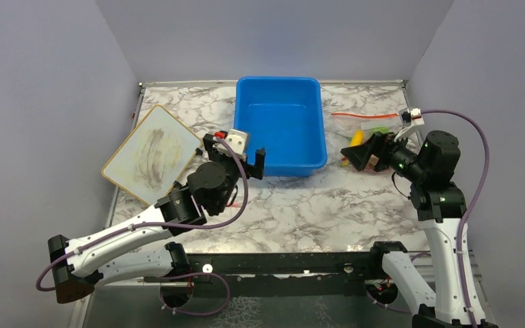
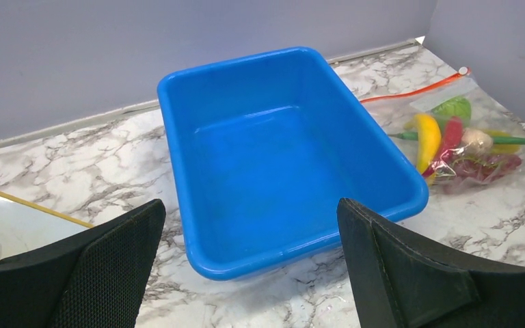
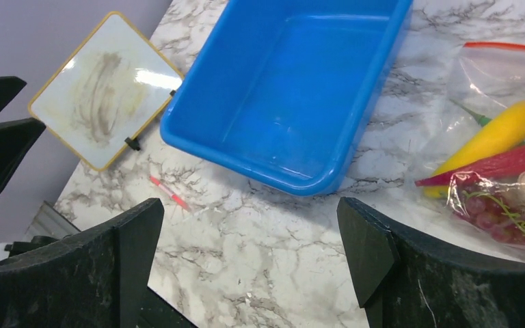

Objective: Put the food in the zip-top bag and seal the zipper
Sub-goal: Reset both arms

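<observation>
The black left gripper and right gripper both gape wide, holding nothing, over a glossy marbled tabletop. Beyond sits a rigid, rectangular blue plastic tub. Right of it lies the clear, floppy zip-top bag holding toy food, its orange-red zipper strip farthest.

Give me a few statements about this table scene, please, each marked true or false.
The rigid blue plastic tub is empty. True.
The clear floppy zip-top bag lies left of the tub. False: it lies to its right.
The yellow toy banana sits in the tub. False: it is inside the bag.
The left arm's fingers and the right arm's fingers are open, holding nothing. True.
The white yellow-framed board lies left of the tub. True.
</observation>
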Robot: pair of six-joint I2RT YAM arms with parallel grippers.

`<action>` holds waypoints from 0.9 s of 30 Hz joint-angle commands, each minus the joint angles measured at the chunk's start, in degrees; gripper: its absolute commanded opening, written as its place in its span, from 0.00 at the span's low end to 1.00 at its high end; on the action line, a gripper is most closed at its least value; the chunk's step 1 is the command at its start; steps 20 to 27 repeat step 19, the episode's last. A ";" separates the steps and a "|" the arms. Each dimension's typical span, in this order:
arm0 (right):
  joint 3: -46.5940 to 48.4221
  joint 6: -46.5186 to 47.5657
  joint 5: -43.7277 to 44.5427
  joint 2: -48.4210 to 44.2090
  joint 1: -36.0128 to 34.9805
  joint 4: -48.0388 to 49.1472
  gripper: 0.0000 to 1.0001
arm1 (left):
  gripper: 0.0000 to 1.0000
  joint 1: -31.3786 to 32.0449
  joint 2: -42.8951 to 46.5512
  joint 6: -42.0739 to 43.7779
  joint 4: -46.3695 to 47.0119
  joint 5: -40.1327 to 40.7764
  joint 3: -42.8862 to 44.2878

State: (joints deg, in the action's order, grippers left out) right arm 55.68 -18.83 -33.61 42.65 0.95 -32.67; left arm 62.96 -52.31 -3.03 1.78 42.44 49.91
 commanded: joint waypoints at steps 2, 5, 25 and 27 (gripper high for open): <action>5.66 1.69 -3.43 -0.80 -1.21 -5.34 1.00 | 0.99 -0.03 4.46 -5.24 -5.25 1.90 2.49; 5.70 0.39 -4.56 -1.40 -1.21 -5.72 1.00 | 0.99 -0.03 7.53 -5.54 -5.62 0.50 1.36; 2.62 -1.49 -7.26 -3.79 -1.21 -4.62 1.00 | 0.99 -0.03 8.87 -6.70 -8.92 3.98 0.67; 2.62 -1.49 -7.26 -3.79 -1.21 -4.62 1.00 | 0.99 -0.03 8.87 -6.70 -8.92 3.98 0.67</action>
